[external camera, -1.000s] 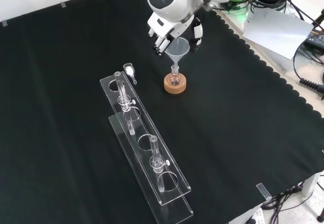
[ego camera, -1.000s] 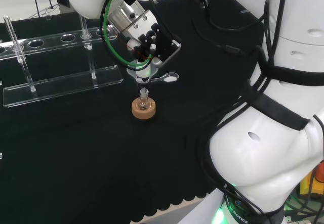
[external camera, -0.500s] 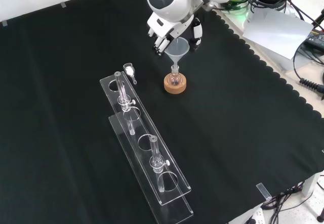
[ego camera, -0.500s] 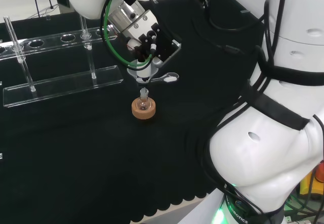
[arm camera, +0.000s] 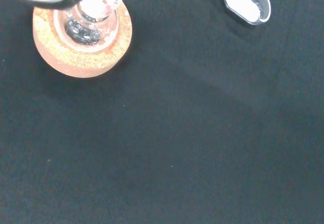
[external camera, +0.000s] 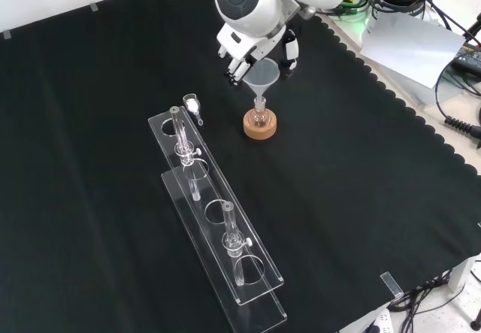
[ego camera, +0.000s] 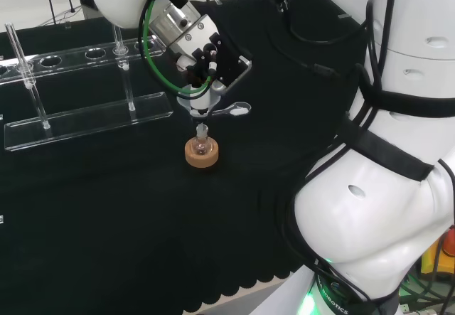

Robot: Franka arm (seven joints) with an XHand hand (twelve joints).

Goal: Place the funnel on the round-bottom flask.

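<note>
Clear acrylic comes first on the left of the head view: the tube rack [ego camera: 85,109], well apart from my work and unmoved. To its right my hand [ego camera: 206,59] has its fingers curled round the funnel [ego camera: 202,102], gripping it by the bowl. Over the last second the hand has shifted only slightly toward the rack, and the funnel's stem still points down at the neck of the round-bottom flask [ego camera: 202,143], which sits in its cork ring [ego camera: 202,153] on the black surface [ego camera: 142,208].

In the front view the funnel [external camera: 261,77] hangs right above the flask [external camera: 259,115], stem tip at or just inside the neck; I cannot tell whether it has entered. The flask and cork ring [external camera: 260,126] have not moved.

I read this as fine alignment rather than release: the funnel is not yet resting on the flask. What remains is lowering and letting go.

Farther right in the head view lies a small clear scoop [ego camera: 237,108], untouched.
</note>
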